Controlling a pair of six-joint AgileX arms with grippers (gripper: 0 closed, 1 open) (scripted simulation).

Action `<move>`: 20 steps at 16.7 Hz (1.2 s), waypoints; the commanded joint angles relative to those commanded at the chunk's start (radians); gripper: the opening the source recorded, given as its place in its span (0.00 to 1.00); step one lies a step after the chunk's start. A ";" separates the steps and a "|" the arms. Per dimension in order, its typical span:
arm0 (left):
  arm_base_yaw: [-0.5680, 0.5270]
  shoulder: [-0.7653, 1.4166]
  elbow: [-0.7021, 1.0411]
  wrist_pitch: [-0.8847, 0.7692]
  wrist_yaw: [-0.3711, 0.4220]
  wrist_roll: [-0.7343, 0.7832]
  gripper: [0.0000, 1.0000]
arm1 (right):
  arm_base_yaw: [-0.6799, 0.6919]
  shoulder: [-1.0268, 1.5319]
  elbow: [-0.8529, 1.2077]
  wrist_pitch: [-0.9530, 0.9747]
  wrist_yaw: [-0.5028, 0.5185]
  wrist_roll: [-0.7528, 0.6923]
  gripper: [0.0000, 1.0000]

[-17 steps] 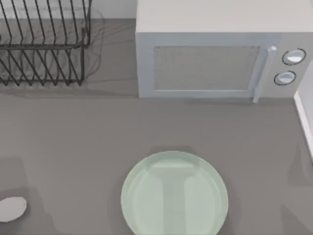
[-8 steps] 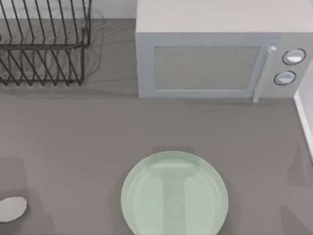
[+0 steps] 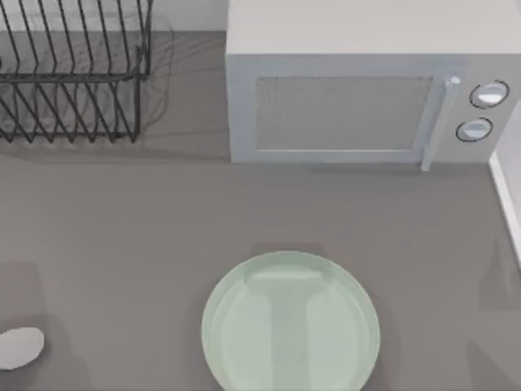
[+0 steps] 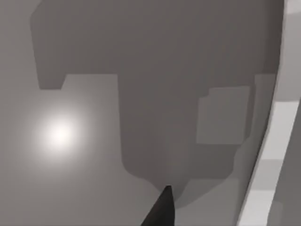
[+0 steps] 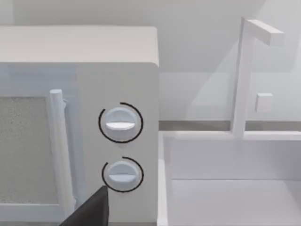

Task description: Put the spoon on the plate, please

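Spoon lay at the desk's far 8 o'clock edge in the top view; just the white oval bowl was in shot, handle cut off by the border. Plate sat at 6 o'clock, well apart from the spoon and bare.

Left pincer: we saw one dark fingertip over shadowed desk surface, with a pale raised edge along one side. Right pincer: a dark finger in front of the microwave's two dials, a white sink with its tap beside it. We couldn't tell for either whether the fingers were apart or together.

Risks as we judged them:
- spoon sat near the desk edge, so a sloppy approach could knock it off
- thin handle plus low profile: fingers might scrape the desk or close on nothing
- bowl-heavy grasp could let it pivot in transit

Dish rack at 10 o'clock, out of the way. No brands, labels or readable text anywhere.
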 joint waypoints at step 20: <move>-0.009 -0.246 0.328 -0.572 -0.013 -0.045 0.00 | 0.000 0.000 0.000 0.000 0.000 0.000 1.00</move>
